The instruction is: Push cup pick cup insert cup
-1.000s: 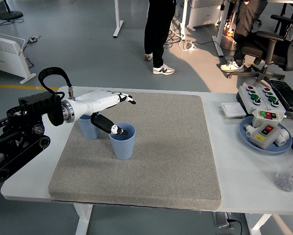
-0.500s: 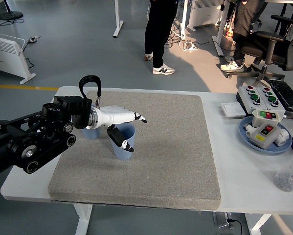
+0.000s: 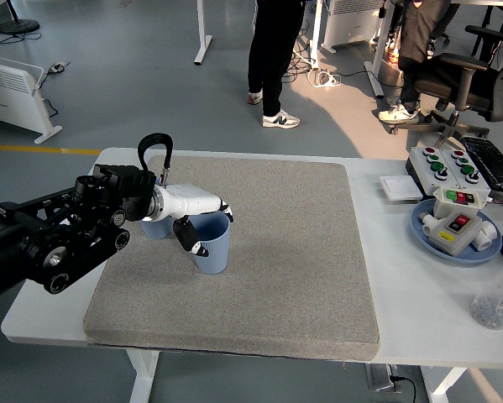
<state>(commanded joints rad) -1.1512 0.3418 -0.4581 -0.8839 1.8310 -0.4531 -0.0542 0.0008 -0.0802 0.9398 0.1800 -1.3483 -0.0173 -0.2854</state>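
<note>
A light blue cup (image 3: 214, 254) stands upright on the grey mat (image 3: 285, 277), left of its middle. My left hand (image 3: 211, 232) reaches in from the left and is shut on this cup. Its white fingers (image 3: 221, 209) curl over the far rim and the thumb (image 3: 189, 238) presses the near-left wall. A second blue cup (image 3: 154, 228) stands just behind and to the left, mostly hidden by my wrist. My right arm is out of the picture.
On the table's right are a blue plate (image 3: 425, 236) holding a button box (image 3: 454, 220), a control panel (image 3: 446, 164), a white pad (image 3: 399, 187) and a bottle (image 3: 496, 300). A person's legs (image 3: 272, 59) and an office chair (image 3: 465, 80) are beyond the table.
My left arm came further in from the left. The fingers, stretched out flat over the cup before, have curled down around its rim, and the thumb has closed on its side.
</note>
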